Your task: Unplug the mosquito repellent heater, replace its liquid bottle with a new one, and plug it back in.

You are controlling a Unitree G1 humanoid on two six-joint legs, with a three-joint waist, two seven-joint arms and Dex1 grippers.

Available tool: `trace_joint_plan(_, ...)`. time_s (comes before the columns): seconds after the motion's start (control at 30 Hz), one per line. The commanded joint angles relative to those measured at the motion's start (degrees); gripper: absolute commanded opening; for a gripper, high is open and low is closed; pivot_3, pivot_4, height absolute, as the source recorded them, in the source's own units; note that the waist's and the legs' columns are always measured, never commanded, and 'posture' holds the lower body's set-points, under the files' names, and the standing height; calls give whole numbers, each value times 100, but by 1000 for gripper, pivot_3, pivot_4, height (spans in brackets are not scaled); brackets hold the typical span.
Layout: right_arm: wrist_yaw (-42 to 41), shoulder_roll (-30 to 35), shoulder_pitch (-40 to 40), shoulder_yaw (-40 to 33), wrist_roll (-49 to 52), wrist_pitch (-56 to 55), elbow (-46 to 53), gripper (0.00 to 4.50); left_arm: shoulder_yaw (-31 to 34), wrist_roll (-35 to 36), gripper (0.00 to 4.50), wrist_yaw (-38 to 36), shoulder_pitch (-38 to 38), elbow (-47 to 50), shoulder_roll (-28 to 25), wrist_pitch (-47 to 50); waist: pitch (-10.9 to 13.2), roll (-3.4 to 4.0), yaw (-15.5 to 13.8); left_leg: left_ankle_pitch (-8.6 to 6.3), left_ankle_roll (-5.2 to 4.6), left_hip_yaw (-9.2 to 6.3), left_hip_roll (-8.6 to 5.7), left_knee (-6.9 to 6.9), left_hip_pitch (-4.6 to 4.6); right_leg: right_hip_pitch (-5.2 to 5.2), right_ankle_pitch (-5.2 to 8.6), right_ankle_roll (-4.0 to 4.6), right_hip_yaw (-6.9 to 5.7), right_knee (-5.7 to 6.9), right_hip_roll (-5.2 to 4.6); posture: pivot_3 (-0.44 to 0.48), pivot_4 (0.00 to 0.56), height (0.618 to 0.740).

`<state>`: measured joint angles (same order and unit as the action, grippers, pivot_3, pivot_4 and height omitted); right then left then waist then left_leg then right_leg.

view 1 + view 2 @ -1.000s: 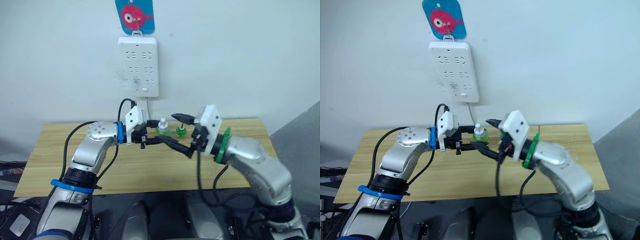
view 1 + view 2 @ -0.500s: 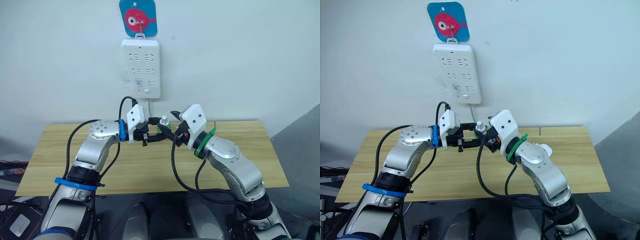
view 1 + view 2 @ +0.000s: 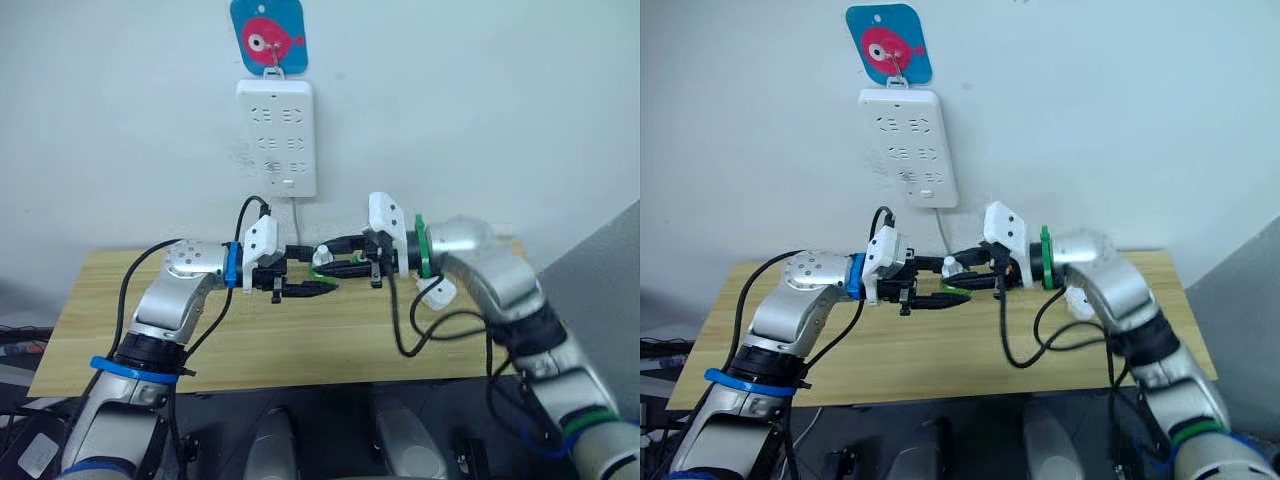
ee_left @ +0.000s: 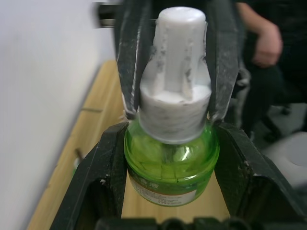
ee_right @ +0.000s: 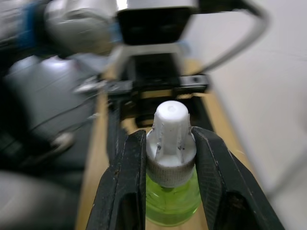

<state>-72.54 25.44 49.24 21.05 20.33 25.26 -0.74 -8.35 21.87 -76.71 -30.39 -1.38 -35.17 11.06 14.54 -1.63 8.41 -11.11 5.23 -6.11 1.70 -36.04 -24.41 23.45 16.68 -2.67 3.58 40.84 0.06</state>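
meeting nose to nose above the wooden table (image 3: 120,330), the left gripper (image 3: 308,272) and the right gripper (image 3: 338,256) both clamp one green liquid bottle (image 3: 322,262), held in the air just below the white power strip (image 3: 277,137) on the wall. in the left wrist view the bottle (image 4: 171,163) sits upright between the left gripper's two black fingers (image 4: 98,184), its green body pressed on both sides at roughly 9 and 3 o'clock, so that gripper is narrowed down to the width of the bottle's body. the white cap (image 4: 176,76) stands above the body at 12 o'clock, and the right gripper's fingers (image 4: 132,57) reach in from the far side and pinch that cap on both flanks. the right wrist view agrees: its own two fingers (image 5: 123,177) are drawn in tight against the white cap (image 5: 170,139), one at 9 o'clock and one at 3 o'clock, with the green body (image 5: 172,203) showing between them lower down, at 6 o'clock of the cap. from the head, a small white rounded piece (image 3: 438,291) lies on the table at about 4 o'clock of the bottle, under the right forearm; whether it is the mosquito repellent heater i cannot tell. a blue tag with a pink fish (image 3: 268,33) hangs at 12 o'clock of the power strip.
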Motion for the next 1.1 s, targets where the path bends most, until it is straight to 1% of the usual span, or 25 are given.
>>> trace_joint_plan(0.03,-543,153,66,-114,260,12,131,1025,42,18,2249,12,75,145,-30,-15,0,0,-26,0,0,-1,0,0,0,0,1,2,-1,0,0,-144,180,736)
trace_joint_plan(0.1,-367,188,-47,-303,277,53,286,1025,84,23,2249,127,91,186,29,-18,0,0,-49,0,0,-2,-3,-1,-4,0,1,2,-2,-2,-4,-149,180,736)
trace_joint_plan(0.17,-163,307,-252,-499,269,59,492,1783,111,12,2249,240,119,214,82,-16,0,0,-53,0,0,-2,-6,-6,-8,0,1,2,-1,-3,-9,-152,182,736)
trace_joint_plan(0.2,-11,396,-413,-666,315,137,689,2034,111,6,2249,283,143,232,100,-21,0,0,-59,0,0,-1,-7,-7,-7,-1,1,2,0,-2,-10,-154,182,736)
trace_joint_plan(0.27,299,567,-762,-964,415,354,1167,2745,129,1,2249,407,190,259,151,-39,0,0,-62,0,0,-2,-7,-7,-7,-3,2,1,-2,-1,-10,-160,185,736)
trace_joint_plan(0.3,463,632,-950,-1080,450,453,1424,3189,129,2,2249,452,203,275,168,-35,0,0,-58,0,0,-2,-7,-6,-7,-3,2,1,-1,-1,-10,-161,185,736)
trace_joint_plan(0.33,669,677,-1175,-1191,497,581,1725,3469,132,-2,2249,510,197,274,198,-38,0,0,-51,0,0,-2,-6,-6,-6,-2,2,1,-1,-1,-10,-162,185,736)
trace_joint_plan(0.37,930,675,-1431,-1309,587,758,2075,3899,129,-7,2249,561,180,265,233,-36,0,0,-50,0,0,-2,-5,-5,-6,-2,2,1,-1,-1,-8,-164,186,736)
trace_joint_plan(0.43,1506,538,-1835,-1447,737,1105,2678,4500,112,-14,2249,620,152,264,277,-15,0,0,-43,0,0,-2,-2,-3,-4,-2,2,1,0,1,-4,-170,185,736)
trace_joint_plan(0.5,2129,293,-2120,-1380,613,1247,3104,4500,84,-23,2249,642,132,271,307,0,0,0,-5,0,0,3,0,-3,-1,-2,2,1,8,4,0,-172,185,736)
trace_joint_plan(0.6,3069,-219,-2340,-981,134,1280,3361,4500,25,-27,2249,656,84,278,368,13,-2,0,-4,0,0,9,1,-4,10,-3,2,1,16,14,2,-181,184,736)
trace_joint_plan(0.7,3630,-670,-2248,-666,-163,1298,3204,4500,-10,-46,2249,670,14,265,424,40,-2,0,-13,1,1,9,0,-4,11,-4,2,1,17,14,3,-184,181,736)
trace_joint_plan(0.8,3833,-906,-2024,-527,-386,1153,2760,4500,-36,-36,2249,664,-8,324,440,85,-2,0,-13,1,1,9,-1,-4,8,-4,2,1,17,8,1,-184,183,736)
trace_joint_plan(0.87,3841,-927,-1916,-588,-433,1070,2525,4500,-42,-31,2249,664,-6,367,439,113,-2,0,-18,0,1,9,-2,-4,7,-4,2,1,16,7,1,-178,183,736)
trace_joint_plan(0.97,3686,-728,-1857,-793,-352,1032,2377,4500,-29,-25,2249,676,6,407,426,143,-2,0,-41,0,1,7,-2,-3,6,-4,2,1,14,6,0,-173,183,736)
trace_joint_plan(1.1,3282,-50,-1898,-1196,-212,1029,2250,4500,11,1,2249,723,43,480,382,207,-2,0,-45,0,0,7,-4,-3,4,-5,2,1,13,2,-2,-173,183,736)
